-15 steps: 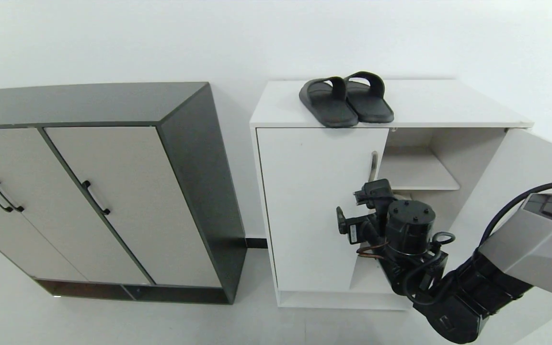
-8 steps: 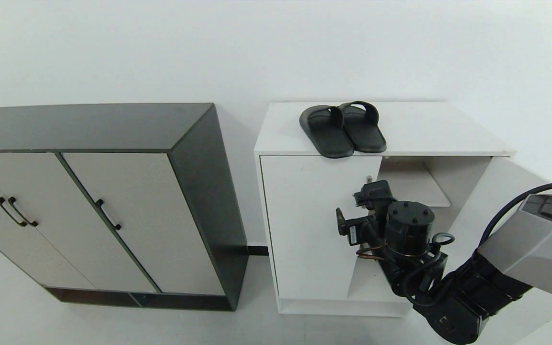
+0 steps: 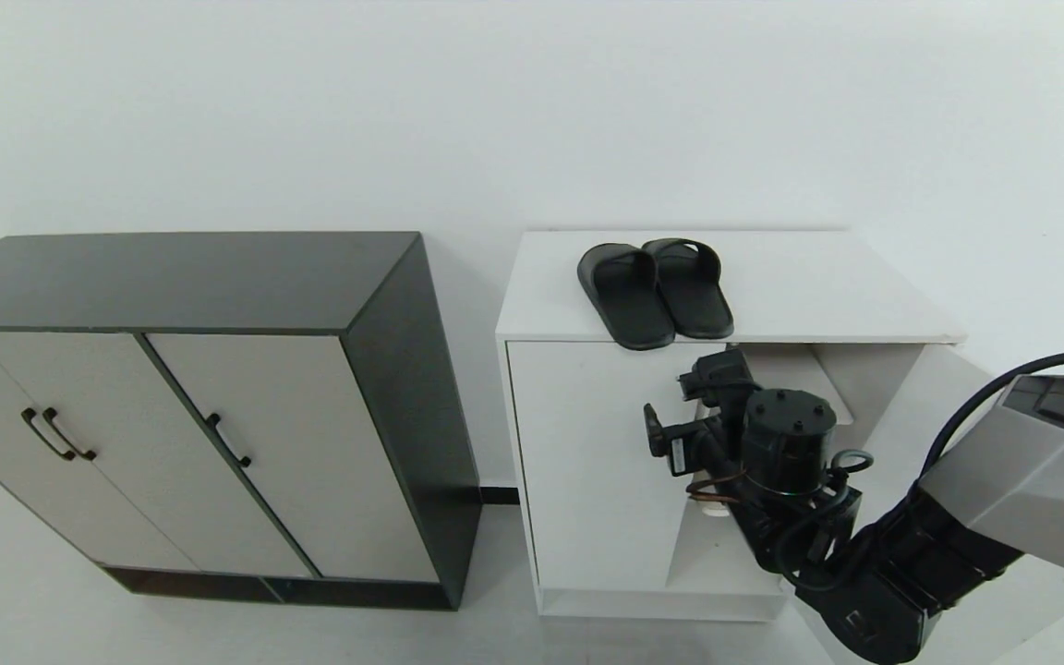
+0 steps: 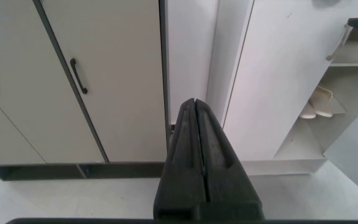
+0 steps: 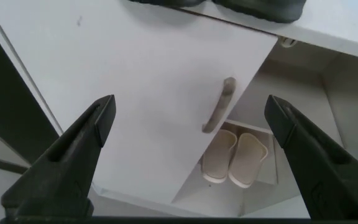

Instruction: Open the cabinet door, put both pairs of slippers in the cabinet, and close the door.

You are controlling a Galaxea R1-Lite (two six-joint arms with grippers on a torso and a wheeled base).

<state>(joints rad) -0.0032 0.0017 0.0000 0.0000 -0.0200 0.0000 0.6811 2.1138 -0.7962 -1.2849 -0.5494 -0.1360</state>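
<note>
- Head view: the right pincer (image 3: 684,405) hangs in front of the white cabinet (image 3: 809,286), at the seam between its shut left door (image 3: 597,462) and the open compartment.
- Its fingers are spread wide apart and grip nothing. In the right wrist view, the right pincer (image 5: 188,118) frames the shut door's handle (image 5: 219,106) without touching it.
- A pair of black slippers (image 3: 655,291) lies side by side on the cabinet's top. They are above this pincer and a little toward the robot's left, with their near ends at the front edge.
- A pair of cream slippers (image 5: 235,158) sits inside the cabinet on a lower shelf, beyond the right pincer and below it. The two are side by side and partly behind the edge of the shut door.
- The cabinet's right door (image 3: 934,406) is swung open, on the right-hand side of that pincer.
- The left pincer (image 4: 194,109) has its fingers pressed together with nothing between them. It is well apart from both pairs.
- Ahead of the left pincer is the gap between the white cabinet and a dark cabinet (image 3: 218,277). The cream slippers (image 4: 321,102) are off toward the robot's right of it.
- The dark cabinet stands well to the left of the right pincer, with all three of its pale doors shut.
</note>
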